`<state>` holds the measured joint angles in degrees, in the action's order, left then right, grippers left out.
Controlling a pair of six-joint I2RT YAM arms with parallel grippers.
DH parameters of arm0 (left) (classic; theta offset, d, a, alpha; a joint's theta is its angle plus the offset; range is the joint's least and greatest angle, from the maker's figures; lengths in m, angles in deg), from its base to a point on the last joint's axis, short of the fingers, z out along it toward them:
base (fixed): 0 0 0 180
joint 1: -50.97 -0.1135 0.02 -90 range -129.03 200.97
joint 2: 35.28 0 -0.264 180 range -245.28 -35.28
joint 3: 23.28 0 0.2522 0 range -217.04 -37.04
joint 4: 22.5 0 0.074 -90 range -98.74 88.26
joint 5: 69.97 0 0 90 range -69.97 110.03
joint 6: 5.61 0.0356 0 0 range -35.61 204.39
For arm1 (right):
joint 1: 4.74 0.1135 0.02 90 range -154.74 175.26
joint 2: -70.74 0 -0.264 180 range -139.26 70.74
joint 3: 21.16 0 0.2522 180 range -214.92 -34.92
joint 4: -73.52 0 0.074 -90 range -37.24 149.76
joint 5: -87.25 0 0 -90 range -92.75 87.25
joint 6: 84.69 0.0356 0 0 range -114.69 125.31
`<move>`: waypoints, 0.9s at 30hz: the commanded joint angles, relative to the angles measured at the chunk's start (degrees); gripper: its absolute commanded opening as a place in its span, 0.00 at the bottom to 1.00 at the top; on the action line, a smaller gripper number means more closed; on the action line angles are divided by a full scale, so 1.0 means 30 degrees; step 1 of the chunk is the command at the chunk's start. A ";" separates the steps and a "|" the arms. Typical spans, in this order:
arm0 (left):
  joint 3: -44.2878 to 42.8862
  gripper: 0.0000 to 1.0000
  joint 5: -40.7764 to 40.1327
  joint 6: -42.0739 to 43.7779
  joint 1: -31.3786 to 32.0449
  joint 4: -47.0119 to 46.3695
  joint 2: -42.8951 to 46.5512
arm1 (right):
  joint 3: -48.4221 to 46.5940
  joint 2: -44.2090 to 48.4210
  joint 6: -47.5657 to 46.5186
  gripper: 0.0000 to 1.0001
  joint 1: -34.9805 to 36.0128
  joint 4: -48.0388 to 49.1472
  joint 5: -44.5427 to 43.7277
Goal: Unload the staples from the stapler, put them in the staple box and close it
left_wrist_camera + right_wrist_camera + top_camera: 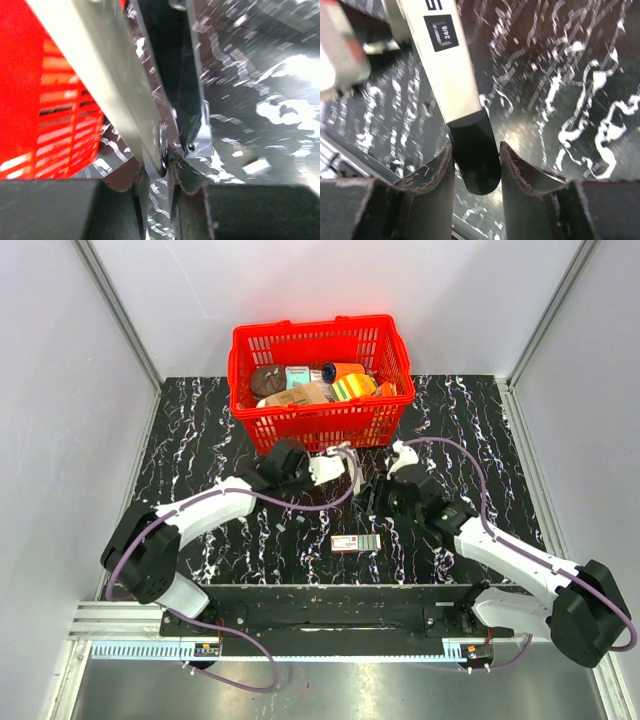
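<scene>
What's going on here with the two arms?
Both arms have the stapler between them, mid-table, just in front of the red basket. The right claw is closed on its dark end. The left claw appears clamped on another part, though that view is blurred. No staples are visibly out yet. A small red-and-white box lies nearer the arm bases, with neither claw on it.

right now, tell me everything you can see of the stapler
The stapler is slim, pale beige plastic with a black end cap and a 24/6 label. It is held between both grippers: the right gripper pinches the black end, the left gripper the hinge end, where dark metal parts show.
</scene>
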<state>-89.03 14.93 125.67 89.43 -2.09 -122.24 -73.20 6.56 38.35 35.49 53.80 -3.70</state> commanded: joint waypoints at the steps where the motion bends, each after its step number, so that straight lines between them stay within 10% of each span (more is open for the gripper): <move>1: -0.3088 0.19 0.8309 -0.3822 0.0686 0.6330 0.1389 | -0.1739 0.0009 0.2492 0.00 -0.0636 0.4239 -0.2232; 9: -0.4437 0.34 1.2685 -0.4530 0.1126 0.8649 0.0218 | -0.3117 -0.1310 0.2904 0.00 -0.0665 0.5268 -0.2084; 14: -0.5987 0.63 1.3038 -0.5379 0.1068 0.9907 -0.0077 | -0.3527 -0.0931 0.1736 0.00 -0.0636 0.2725 -0.4540; 27: -0.6111 0.66 0.9499 -0.4648 -0.0600 1.1375 0.2734 | -0.4435 -0.1074 -0.2599 0.00 -0.0665 0.0195 -0.9523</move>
<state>-107.82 47.87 110.76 89.82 31.00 -117.98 -80.96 2.93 36.01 33.61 49.69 -24.73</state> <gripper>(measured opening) 0.657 0.375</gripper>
